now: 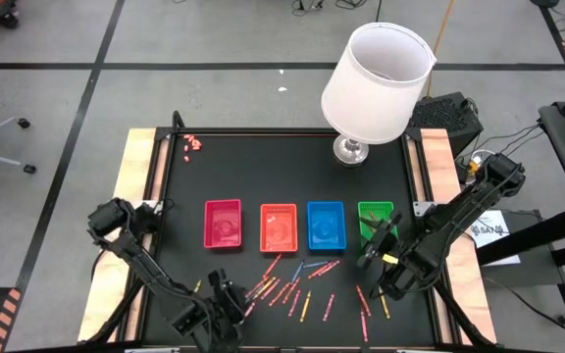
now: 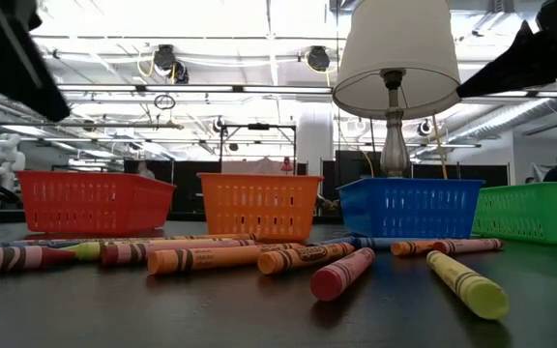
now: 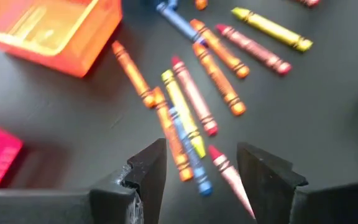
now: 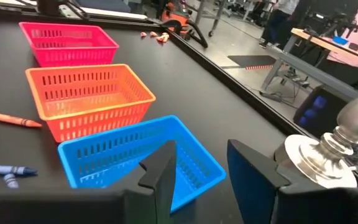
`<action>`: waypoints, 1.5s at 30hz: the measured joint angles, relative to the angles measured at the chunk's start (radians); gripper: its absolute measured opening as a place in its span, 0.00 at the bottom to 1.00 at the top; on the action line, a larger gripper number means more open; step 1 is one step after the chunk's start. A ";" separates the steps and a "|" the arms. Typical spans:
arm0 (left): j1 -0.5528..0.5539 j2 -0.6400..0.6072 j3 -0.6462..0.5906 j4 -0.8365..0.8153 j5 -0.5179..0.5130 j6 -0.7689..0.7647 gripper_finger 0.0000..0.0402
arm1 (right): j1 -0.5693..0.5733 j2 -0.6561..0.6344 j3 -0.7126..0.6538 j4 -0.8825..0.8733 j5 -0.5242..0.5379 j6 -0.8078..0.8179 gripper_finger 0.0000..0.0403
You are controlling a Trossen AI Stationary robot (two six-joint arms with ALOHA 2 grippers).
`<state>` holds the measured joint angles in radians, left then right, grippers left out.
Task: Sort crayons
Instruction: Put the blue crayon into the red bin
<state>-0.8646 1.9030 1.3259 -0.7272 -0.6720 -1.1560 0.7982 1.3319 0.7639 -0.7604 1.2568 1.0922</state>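
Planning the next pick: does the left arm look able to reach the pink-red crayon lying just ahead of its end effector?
Probably yes. The left end effector hangs open over the pink-red crayon, whose tip shows between the fingers. Nothing covers it, though a blue crayon lies close beside it and might get nudged.

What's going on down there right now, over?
Left claw open, empty, low over the crayons. Right claw open, empty, by the green basket. Crayons scattered on the table, baskets look empty. Lamp stands behind, clear.

A grey tiled floor (image 1: 214,59) with dark lines surrounds the table; ceiling lights (image 2: 172,60) and a desk (image 4: 334,46) fill the room beyond.
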 joint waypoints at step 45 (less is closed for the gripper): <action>-0.086 0.113 -0.107 0.279 -0.115 -0.122 0.49 | 0.000 0.000 0.000 0.066 -0.002 -0.031 0.32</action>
<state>-0.9503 2.0160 1.2190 -0.4478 -0.7872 -1.2777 0.7979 1.3319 0.7635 -0.6948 1.2548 1.0611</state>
